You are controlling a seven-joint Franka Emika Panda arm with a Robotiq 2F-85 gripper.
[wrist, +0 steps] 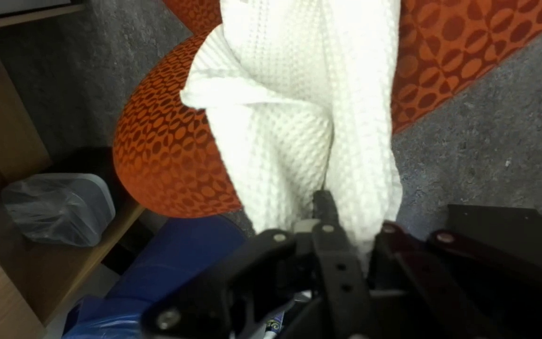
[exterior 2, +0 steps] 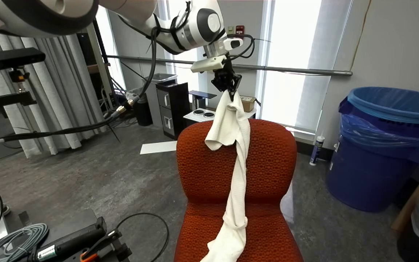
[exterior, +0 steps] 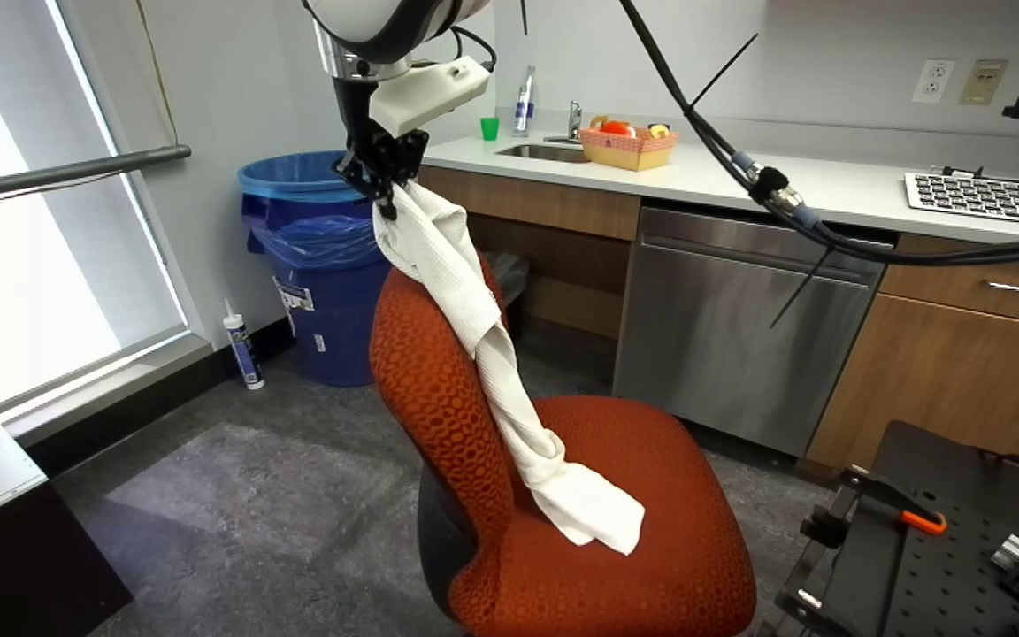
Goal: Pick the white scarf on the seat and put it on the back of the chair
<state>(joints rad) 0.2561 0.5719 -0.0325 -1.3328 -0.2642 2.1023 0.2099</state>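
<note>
I see the gripper [exterior 2: 231, 95] clamped on the scarf [exterior 2: 239, 171] above the backrest's [exterior 2: 213, 169] top edge; the lower end lies on the seat [exterior 2: 269, 236]; a basket [exterior: 629, 150] stands toward the counter's [exterior: 704, 183] back edge.

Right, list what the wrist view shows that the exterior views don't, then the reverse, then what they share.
Only the wrist view: distinct screw heads, close up.
Only the exterior views: the robot arm in both; in an exterior view, the sink and basket; in an exterior view, the gray curtain.
Shared: the gripper closed on the white scarf, the red-orange chair, the blue barrel.
</note>
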